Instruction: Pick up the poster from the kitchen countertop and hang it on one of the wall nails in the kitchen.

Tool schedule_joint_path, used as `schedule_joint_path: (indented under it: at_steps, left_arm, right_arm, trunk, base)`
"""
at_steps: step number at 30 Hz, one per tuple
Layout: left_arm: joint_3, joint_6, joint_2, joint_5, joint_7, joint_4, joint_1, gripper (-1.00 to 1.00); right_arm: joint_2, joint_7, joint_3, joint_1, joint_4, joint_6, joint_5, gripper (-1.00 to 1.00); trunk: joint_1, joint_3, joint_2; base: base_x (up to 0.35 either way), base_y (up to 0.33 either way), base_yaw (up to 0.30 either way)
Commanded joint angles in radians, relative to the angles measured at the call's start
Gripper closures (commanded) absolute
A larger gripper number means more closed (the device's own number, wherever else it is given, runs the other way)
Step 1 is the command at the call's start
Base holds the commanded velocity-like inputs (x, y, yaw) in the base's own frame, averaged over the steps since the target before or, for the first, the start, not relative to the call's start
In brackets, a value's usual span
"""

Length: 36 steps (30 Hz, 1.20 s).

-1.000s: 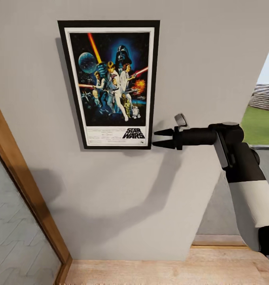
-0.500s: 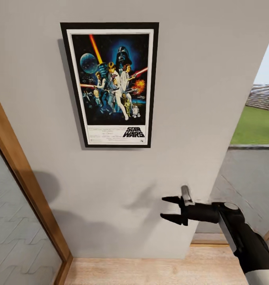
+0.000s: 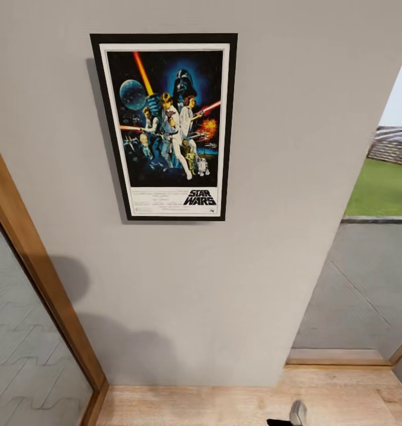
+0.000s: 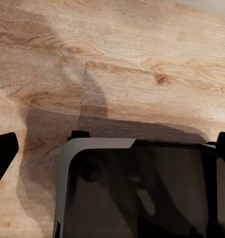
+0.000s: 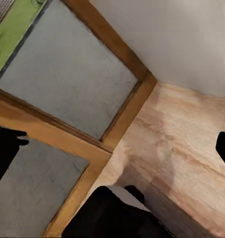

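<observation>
Poster (image 3: 164, 126) hanging flat on grey wall (image 3: 272, 118), upper centre-left of head frame, touched by nothing. Wooden floor (image 3: 236, 402) along bottom. Left hand (image 4: 112, 148) and right hand (image 5: 117, 144) spread wide, holding nothing.

The only words that can be read are "STAR WARS", printed in black block letters on the white lower border of the poster (image 3: 164, 126) hanging on the wall, while the small lines beside them are too fine to read.
</observation>
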Motion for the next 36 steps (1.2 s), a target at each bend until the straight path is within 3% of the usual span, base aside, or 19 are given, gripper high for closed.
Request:
schedule_joint_path:
  at_steps: [1, 8, 10, 13, 16, 18, 25, 36]
  left_arm:
    - [0.007, 0.001, -0.001, -0.001, -0.006, 0.0, 0.0, -1.0]
    - [0.008, 0.0, -0.001, -0.001, 0.035, 0.001, 0.0, -1.0]
    - [0.005, 0.0, -0.002, -0.001, 0.09, 0.001, 0.0, -1.0]
    - [-0.001, 0.001, -0.003, -0.002, 0.155, 0.002, 0.0, -1.0]
    - [-0.002, 0.002, -0.004, -0.003, 0.182, 0.002, 0.0, -1.0]
    - [-0.002, 0.002, -0.006, -0.003, 0.201, 0.003, 0.0, -1.0]
    - [-0.001, 0.002, -0.007, -0.004, 0.209, 0.003, 0.0, -1.0]
    - [-0.001, 0.002, -0.007, -0.003, 0.21, 0.003, 0.0, -1.0]
  right_arm:
    - [0.0, -0.04, 0.001, 0.0, 0.077, -0.031, 0.0, -1.0]
    - [0.005, -0.277, 0.008, 0.002, 0.3, -0.067, 0.001, -1.0]
    - [0.009, -0.453, 0.009, 0.003, 0.376, -0.071, 0.001, -1.0]
    - [0.02, -0.61, 0.009, 0.003, 0.42, -0.071, 0.0, -1.0]
    - [0.024, -0.685, 0.009, 0.003, 0.445, -0.07, 0.0, -1.0]
    - [0.031, -0.777, 0.009, 0.003, 0.49, -0.071, -0.001, -1.0]
    - [0.034, -0.89, 0.007, 0.003, 0.541, -0.072, -0.003, -1.0]
    - [0.035, -0.919, 0.008, 0.003, 0.552, -0.072, -0.003, -1.0]
  trunk:
    - [0.001, -0.002, -0.002]
    - [0.001, -0.002, -0.002]
    - [0.001, -0.002, -0.002]
    - [0.001, -0.002, -0.002]
    - [0.001, -0.002, -0.002]
    - [0.001, -0.002, -0.002]
    - [0.001, -0.002, -0.002]
    - [0.001, -0.002, -0.002]
  base:
    - [0.0, 0.0, 0.0]
    - [0.0, 0.0, 0.0]
    - [0.0, 0.0, 0.0]
    - [0.0, 0.0, 0.0]
    - [0.0, 0.0, 0.0]
    - [0.0, 0.0, 0.0]
    - [0.0, 0.0, 0.0]
    - [0.0, 0.0, 0.0]
